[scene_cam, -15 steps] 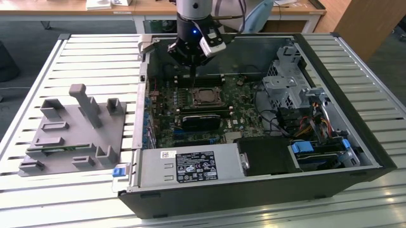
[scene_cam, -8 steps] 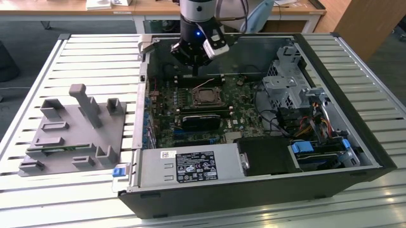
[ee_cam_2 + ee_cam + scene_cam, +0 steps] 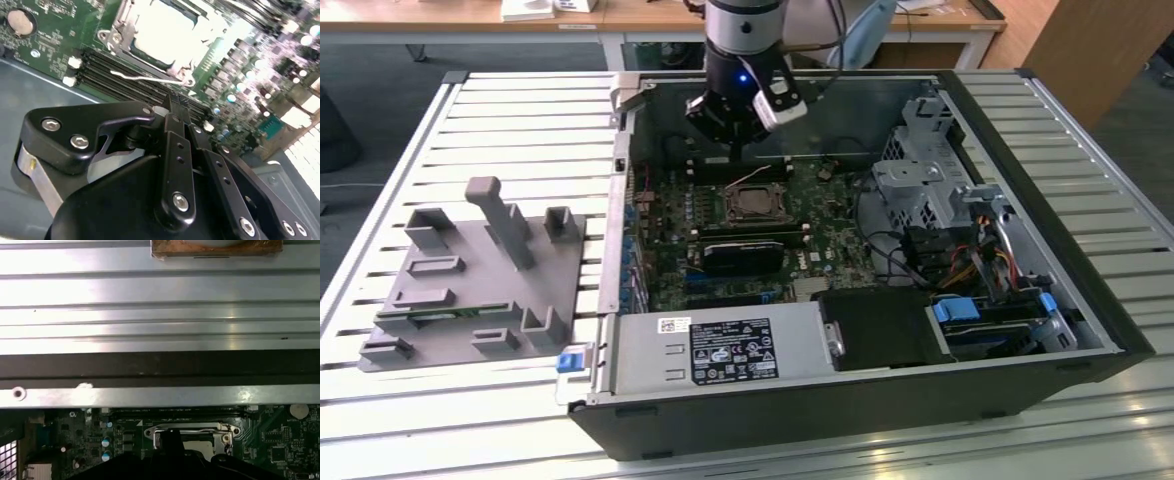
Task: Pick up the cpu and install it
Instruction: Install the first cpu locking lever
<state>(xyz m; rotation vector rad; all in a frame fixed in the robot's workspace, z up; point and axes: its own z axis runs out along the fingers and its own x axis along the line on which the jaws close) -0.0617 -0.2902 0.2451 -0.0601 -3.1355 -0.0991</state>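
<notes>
Inside the dark square metal-framed socket (image 3: 753,205) on the green motherboard (image 3: 720,240) lies the cpu (image 3: 162,27), a flat square chip with a pale silver-grey top, seen bright in the second wrist view. Just beyond the socket hangs the black gripper (image 3: 176,107), its slim fingers (image 3: 172,130) drawn together with nothing between them, their tips over the memory slots beside the socket. Nearer than the socket sits a black rectangular heatsink block (image 3: 743,256). Left of the socket in the exterior view, outside the open case, rests a grey plastic fixture tray (image 3: 474,280).
</notes>
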